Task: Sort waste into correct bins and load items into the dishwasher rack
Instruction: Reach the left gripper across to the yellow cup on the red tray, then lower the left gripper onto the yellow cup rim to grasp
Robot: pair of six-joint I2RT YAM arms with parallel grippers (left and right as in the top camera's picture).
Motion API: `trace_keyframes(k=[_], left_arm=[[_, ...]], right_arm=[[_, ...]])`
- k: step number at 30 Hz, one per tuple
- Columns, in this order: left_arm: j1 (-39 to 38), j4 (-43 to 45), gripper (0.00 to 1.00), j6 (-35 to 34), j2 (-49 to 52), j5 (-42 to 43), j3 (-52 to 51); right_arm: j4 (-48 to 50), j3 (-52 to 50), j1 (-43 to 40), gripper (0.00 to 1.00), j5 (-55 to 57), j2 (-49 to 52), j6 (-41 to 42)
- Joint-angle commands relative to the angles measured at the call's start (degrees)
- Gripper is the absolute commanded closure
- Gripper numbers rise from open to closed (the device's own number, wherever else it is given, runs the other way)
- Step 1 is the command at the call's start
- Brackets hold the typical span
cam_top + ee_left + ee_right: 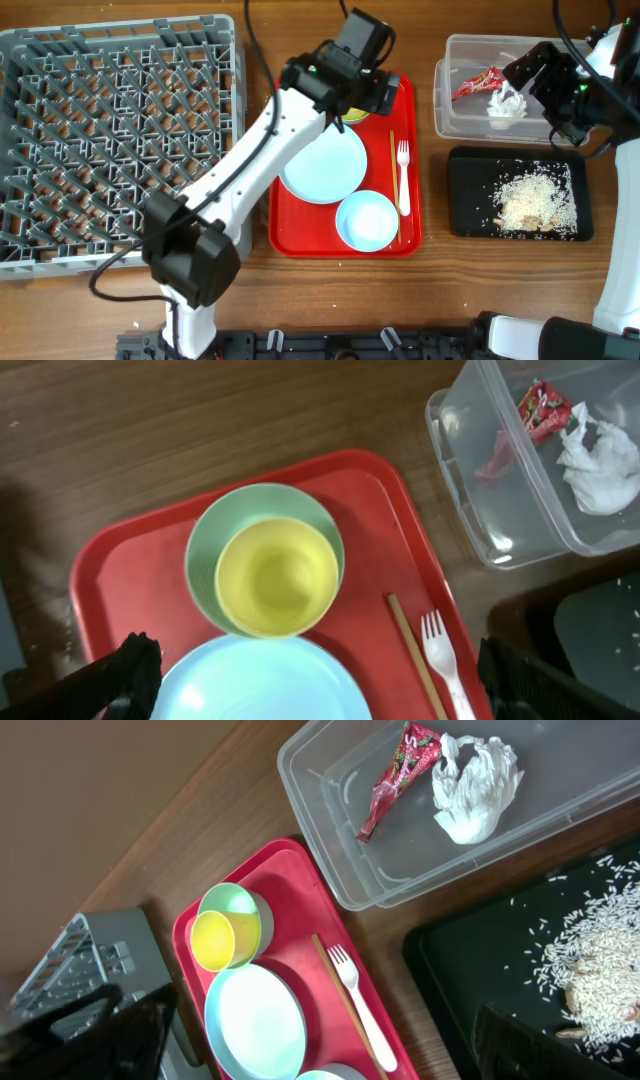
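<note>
The left gripper [320, 678] is wide open over the yellow cup [277, 575], which sits in the green bowl [212, 540] at the red tray's [130, 570] far edge. It should go straight down, pinch only the cup's wall, and lift slowly.

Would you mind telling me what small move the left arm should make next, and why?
Probably lower the open left gripper onto the yellow cup, which sits nested in the pale green bowl just below it. The wrapper and napkin are in the clear tub, yet every dish is on the red tray.
</note>
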Motion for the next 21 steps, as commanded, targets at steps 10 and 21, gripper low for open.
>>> trace_keyframes(k=[10, 21], left_arm=[[-2.8, 5.7, 0.36, 1.0, 11.3, -1.6, 1.6], [-2.6, 7.1, 0.37, 1.0, 14.2, -2.0, 1.1]], right_arm=[[0.0, 0.0, 0.1, 0.00, 0.8, 0.3, -0.7], [0.0, 0.0, 0.1, 0.00, 0.8, 0.3, -0.7]])
